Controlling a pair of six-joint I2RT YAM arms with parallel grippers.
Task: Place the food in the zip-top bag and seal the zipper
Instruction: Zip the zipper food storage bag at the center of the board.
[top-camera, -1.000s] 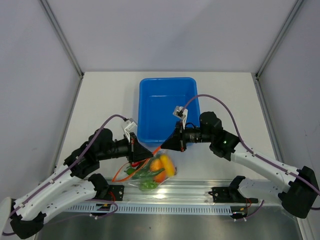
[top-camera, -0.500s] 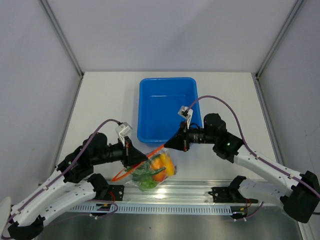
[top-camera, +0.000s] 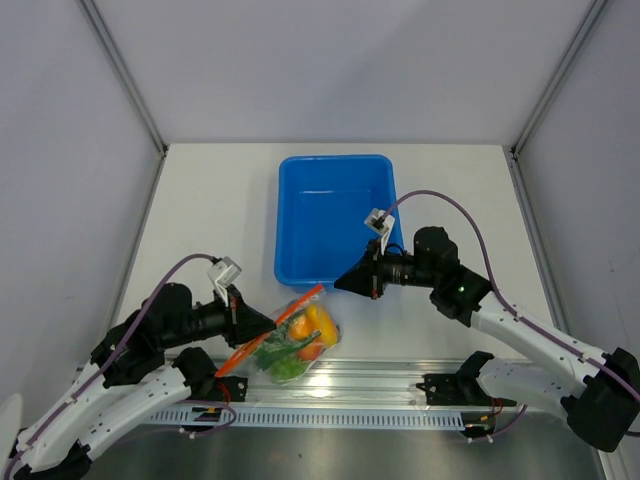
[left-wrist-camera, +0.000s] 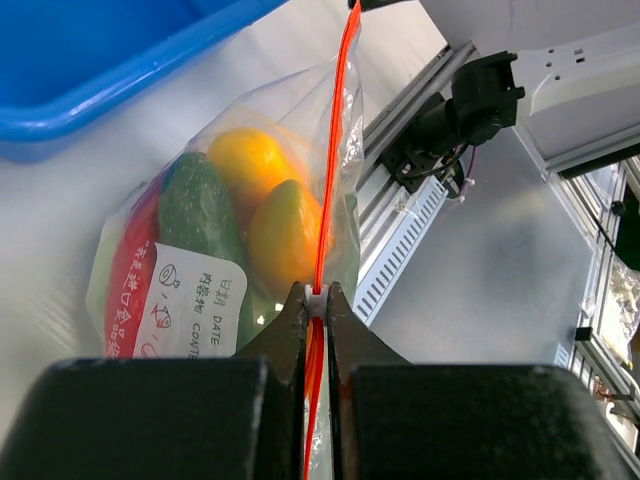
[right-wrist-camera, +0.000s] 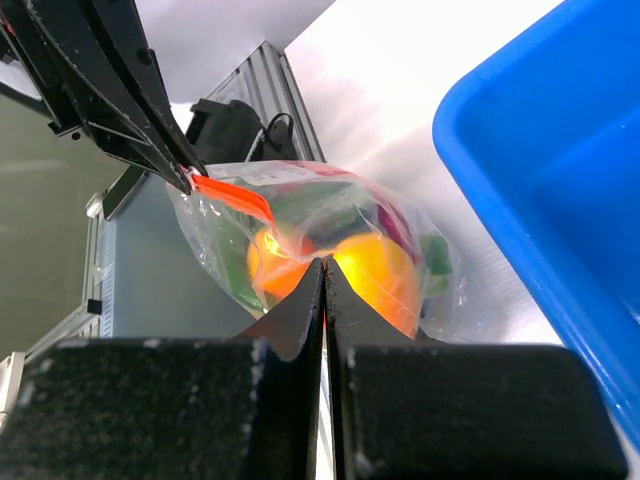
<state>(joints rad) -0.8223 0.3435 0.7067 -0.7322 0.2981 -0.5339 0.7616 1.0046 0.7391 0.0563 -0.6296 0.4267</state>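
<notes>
The zip-top bag (top-camera: 295, 345) lies by the table's near edge, holding the food (left-wrist-camera: 285, 225): orange, yellow, green and red pieces. Its orange-red zipper (top-camera: 300, 303) runs from my left gripper to just short of the right one. My left gripper (top-camera: 268, 323) is shut on the zipper, with a small white slider pinched between its tips (left-wrist-camera: 316, 295). My right gripper (top-camera: 338, 283) is shut at the zipper's far end; its jaws (right-wrist-camera: 323, 265) meet just clear of the bag's corner. A white label shows on the bag (left-wrist-camera: 195, 300).
The blue bin (top-camera: 335, 165) stands behind the bag and the right gripper's wrist. An aluminium rail (top-camera: 380, 385) with the arm mounts runs along the near edge, just below the bag.
My left gripper has slid down and to the left along the zipper, away from the right gripper. The bag has shifted a little left. The right gripper has drifted slightly right.
</notes>
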